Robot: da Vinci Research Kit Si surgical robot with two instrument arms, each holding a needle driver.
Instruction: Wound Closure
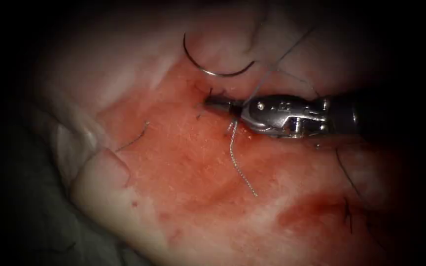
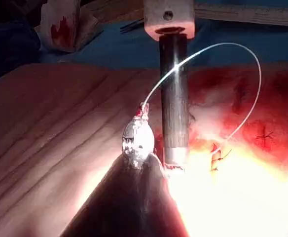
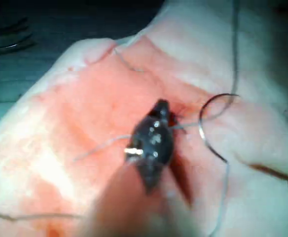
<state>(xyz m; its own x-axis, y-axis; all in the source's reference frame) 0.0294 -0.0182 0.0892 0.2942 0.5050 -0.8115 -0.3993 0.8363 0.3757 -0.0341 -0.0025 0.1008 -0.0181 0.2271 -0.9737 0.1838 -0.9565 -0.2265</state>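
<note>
Steel needle (image 1: pixel 213 70): lying loose on the tissue (image 1: pixel 173 162), far side.
Right tool (image 1: pixel 212 101): I see its jaws shut with nothing between them.
Left tool (image 2: pixel 144 109): I cannot tell its jaws.

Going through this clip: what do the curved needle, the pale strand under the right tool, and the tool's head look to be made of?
Needle: thin polished metal, judging by its glinting, rigid arc; it lies free on the tissue.
Thread: pale, apparently braided or twisted fibre, from its beaded texture.
Right tool: bright machined steel head with sharp highlights and darker jaws, shut at the tissue.

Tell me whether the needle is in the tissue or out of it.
Out. The needle lies free on the tissue, its whole curve showing, above the right end effector, which holds none of it.
</note>
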